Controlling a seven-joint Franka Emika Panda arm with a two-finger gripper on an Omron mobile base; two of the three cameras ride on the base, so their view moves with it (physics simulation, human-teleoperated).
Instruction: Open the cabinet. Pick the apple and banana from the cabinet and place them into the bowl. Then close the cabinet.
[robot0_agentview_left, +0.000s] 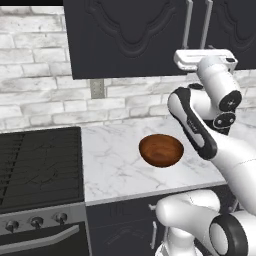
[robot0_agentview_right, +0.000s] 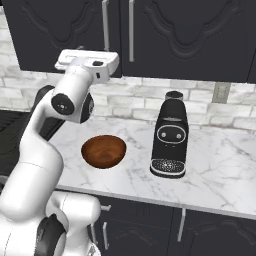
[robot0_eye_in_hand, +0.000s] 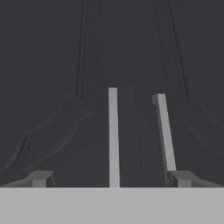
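Note:
The black wall cabinet (robot0_agentview_left: 130, 35) (robot0_agentview_right: 190, 30) has both doors closed, so the apple and banana are hidden. Its two silver bar handles (robot0_agentview_left: 188, 25) (robot0_agentview_right: 131, 30) run side by side at the doors' meeting edge. My gripper (robot0_eye_in_hand: 111, 178) is open and faces the doors just below the handles' lower ends. In the hand view the left handle (robot0_eye_in_hand: 113, 135) stands between my fingertips (robot0_eye_in_hand: 41, 178), and the right handle (robot0_eye_in_hand: 165, 131) lines up with the right tip. Nothing is held. The empty reddish-brown wooden bowl (robot0_agentview_left: 161, 150) (robot0_agentview_right: 103, 151) sits on the marble counter (robot0_agentview_left: 115, 165) below my arm.
A black coffee machine (robot0_agentview_right: 170, 135) stands on the counter right of the bowl. A stove (robot0_agentview_left: 40, 165) with knobs borders the counter on the left. A wall outlet (robot0_agentview_left: 97, 89) sits in the brick backsplash. Dark base cabinets (robot0_agentview_right: 200, 230) run below the counter.

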